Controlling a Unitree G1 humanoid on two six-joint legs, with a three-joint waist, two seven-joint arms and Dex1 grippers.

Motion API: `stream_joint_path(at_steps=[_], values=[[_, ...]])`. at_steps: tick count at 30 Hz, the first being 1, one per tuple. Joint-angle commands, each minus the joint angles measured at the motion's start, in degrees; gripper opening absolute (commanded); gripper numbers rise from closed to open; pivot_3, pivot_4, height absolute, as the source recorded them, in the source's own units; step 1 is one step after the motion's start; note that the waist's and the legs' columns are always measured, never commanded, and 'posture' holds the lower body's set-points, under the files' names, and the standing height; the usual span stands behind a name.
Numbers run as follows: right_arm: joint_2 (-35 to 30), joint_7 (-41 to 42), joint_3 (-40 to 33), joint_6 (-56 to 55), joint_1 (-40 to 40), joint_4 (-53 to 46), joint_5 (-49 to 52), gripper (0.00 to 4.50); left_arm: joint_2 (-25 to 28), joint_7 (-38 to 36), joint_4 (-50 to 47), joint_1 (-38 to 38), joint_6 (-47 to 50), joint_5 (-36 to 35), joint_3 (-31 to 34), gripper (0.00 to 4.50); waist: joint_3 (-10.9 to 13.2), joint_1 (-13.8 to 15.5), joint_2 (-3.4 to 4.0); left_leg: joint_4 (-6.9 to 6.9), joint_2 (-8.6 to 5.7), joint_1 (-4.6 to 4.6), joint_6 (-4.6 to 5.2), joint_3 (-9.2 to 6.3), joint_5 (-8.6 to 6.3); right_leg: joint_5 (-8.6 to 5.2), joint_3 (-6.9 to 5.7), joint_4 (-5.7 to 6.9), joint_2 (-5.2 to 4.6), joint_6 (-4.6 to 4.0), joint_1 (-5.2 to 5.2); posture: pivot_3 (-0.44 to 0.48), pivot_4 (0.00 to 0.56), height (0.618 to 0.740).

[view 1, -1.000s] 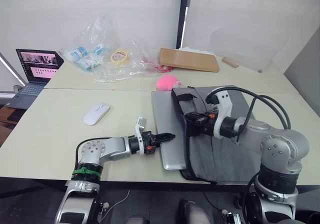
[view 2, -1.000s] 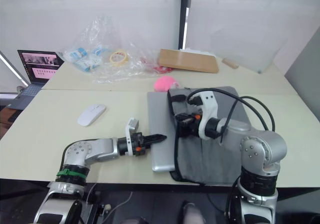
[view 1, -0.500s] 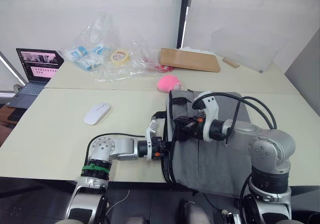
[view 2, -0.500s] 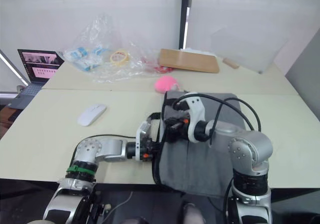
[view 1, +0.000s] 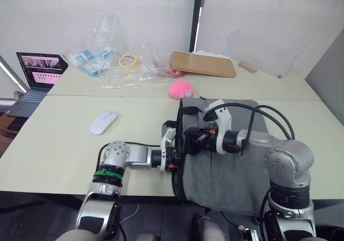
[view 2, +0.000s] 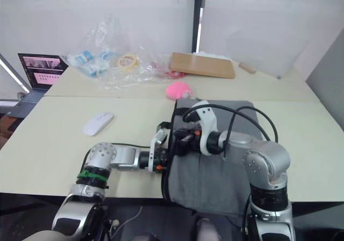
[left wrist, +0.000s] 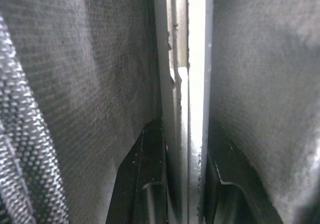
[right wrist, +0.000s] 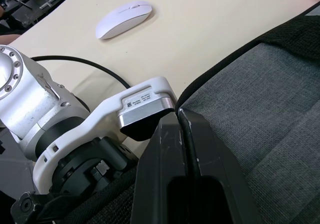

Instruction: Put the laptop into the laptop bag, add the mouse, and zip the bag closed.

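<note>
1. The right end effector (right wrist: 186, 134) has its two black fingers pinched together on the black-trimmed edge of the laptop bag (view 1: 231, 165), holding up the grey woven fabric at the bag's open left side
2. The left end effector (view 1: 180, 157) reaches into that opening; in the left wrist view its two black fingers (left wrist: 150, 184) stand slightly apart on either side of a thin pale edge, apparently the laptop (left wrist: 175, 134), with coarse grey weave pressing in on both sides. Whether they grip it cannot be told
3. The flat, rectangular bag lies on the pale table (view 1: 64, 144), near its front edge
4. The mouse (view 1: 104, 122), a smooth white oval, rests on the table well to the left of the bag, untouched
5. A fluffy pink ball (view 1: 180, 89) sits just beyond the bag's far edge
</note>
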Motion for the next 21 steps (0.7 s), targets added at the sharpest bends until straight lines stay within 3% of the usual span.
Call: stream_joint_path(at_steps=[1,10,21], values=[[-0.41,1.93,0.87,-2.9,-0.17,-0.81,0.71,0.0,-0.45,-3.81,-5.41,0.78,-1.24,1.81,0.54,1.57,0.0,-0.11,0.0,0.03,0.01,-0.01,0.02,-0.03,-0.01,0.0,0.01,0.0,0.0,0.01,0.0,0.0,0.15,0.74],[-1.43,2.65,1.88,-6.18,-0.29,1.51,-0.42,0.0,3.41,-4.52,-10.29,3.56,1.23,3.42,5.35,4.48,0.0,-1.02,0.0,0.05,0.05,0.05,0.06,-0.34,-0.03,0.01,0.07,0.04,0.04,0.03,0.0,0.0,0.15,0.74],[-1.84,3.67,3.44,-9.77,-0.35,4.29,-1.99,0.0,12.06,-3.06,-22.18,10.47,8.47,-0.83,14.93,4.48,-0.01,-0.85,-0.01,-0.02,0.03,0.1,0.04,-0.34,-0.04,0.0,0.09,0.04,0.07,0.03,-0.07,0.0,0.15,0.74]])
